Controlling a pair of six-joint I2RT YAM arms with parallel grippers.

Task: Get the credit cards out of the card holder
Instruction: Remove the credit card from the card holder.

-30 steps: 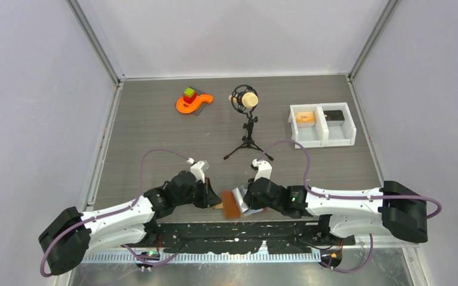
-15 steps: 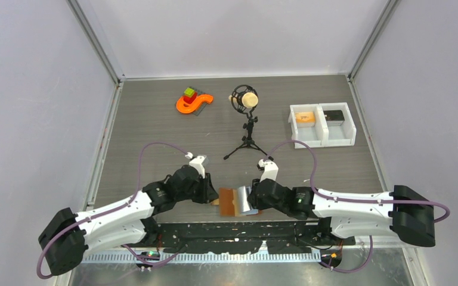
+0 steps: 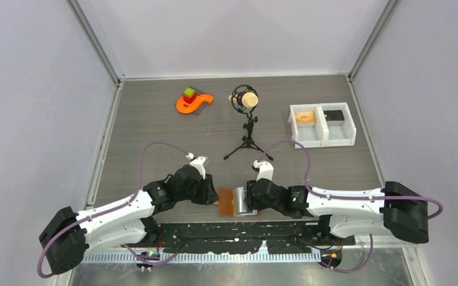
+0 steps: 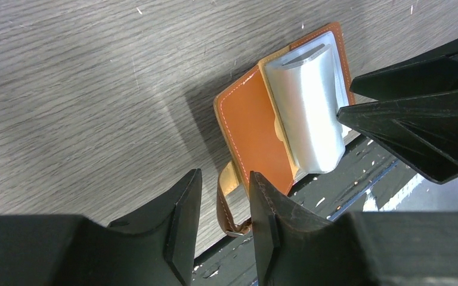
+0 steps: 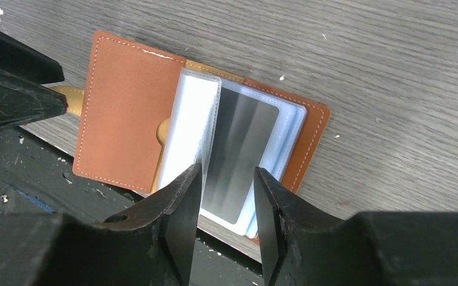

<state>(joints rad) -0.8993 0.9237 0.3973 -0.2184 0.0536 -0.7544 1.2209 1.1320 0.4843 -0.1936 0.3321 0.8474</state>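
Observation:
The brown leather card holder (image 3: pixel 229 202) lies open at the table's near edge, between my two grippers. In the right wrist view its brown flap (image 5: pixel 125 119) is folded left, and clear sleeves hold a grey card (image 5: pixel 244 143) with pale blue edges beneath. My right gripper (image 5: pixel 227 170) is open, its jaws on either side of the grey card's near end. In the left wrist view the holder (image 4: pixel 256 134) lies ahead, and its tab strap (image 4: pixel 225 196) loops between my open left gripper's (image 4: pixel 225 176) fingers. The left gripper (image 3: pixel 213 198) and right gripper (image 3: pixel 248 201) also show in the top view.
A microphone on a small tripod (image 3: pixel 247 119) stands mid-table. An orange S-shaped toy with coloured blocks (image 3: pixel 192 101) is at the back left. A white two-compartment bin (image 3: pixel 322 125) sits at the back right. The holder lies just short of the table's near edge, by the black frame (image 5: pixel 30 173).
The card holder has gone from partly closed and tilted to lying open. Both grippers have shifted slightly around it.

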